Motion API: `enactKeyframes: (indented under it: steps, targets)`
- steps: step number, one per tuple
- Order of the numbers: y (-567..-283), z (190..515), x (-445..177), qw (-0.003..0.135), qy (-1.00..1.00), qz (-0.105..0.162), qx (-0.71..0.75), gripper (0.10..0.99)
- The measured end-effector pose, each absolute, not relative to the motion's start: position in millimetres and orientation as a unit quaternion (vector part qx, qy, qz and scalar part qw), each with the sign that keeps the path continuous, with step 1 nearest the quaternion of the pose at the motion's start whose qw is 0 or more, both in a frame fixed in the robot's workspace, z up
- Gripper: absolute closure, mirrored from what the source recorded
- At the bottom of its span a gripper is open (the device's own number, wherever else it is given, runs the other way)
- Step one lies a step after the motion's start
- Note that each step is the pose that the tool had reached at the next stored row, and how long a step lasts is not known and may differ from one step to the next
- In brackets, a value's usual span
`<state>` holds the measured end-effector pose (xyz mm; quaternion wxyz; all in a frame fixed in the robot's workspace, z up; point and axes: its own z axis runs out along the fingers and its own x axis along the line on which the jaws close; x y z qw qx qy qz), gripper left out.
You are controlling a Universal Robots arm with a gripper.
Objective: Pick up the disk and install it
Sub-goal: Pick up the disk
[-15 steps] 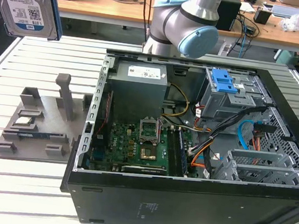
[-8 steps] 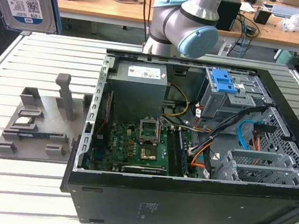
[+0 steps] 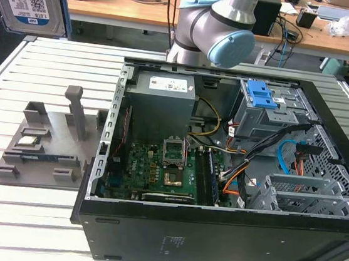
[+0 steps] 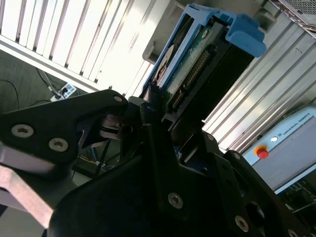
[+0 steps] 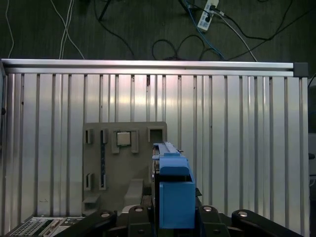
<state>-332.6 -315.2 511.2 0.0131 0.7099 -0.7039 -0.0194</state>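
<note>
Black jaws, closest to both wrist cameras, are clamped on the disk (image 4: 195, 66), seemingly across its flat faces, though the contact itself is partly hidden. Its long axis runs straight out from the jaws, with the blue frame end leading. In the exterior view it hangs high above the slatted desk (image 3: 25, 227), over the grey holder (image 3: 41, 140). The open computer case (image 3: 213, 236) and its drive cage (image 3: 262, 109) lie well apart, toward the exterior view's right.
</note>
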Motion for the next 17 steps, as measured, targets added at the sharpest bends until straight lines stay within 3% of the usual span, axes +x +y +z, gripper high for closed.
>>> enactKeyframes:
  steps: [17]
  targets:
    - [-315.0,511.2,-246.8,0.017,-0.704,-0.023,0.710,0.722]
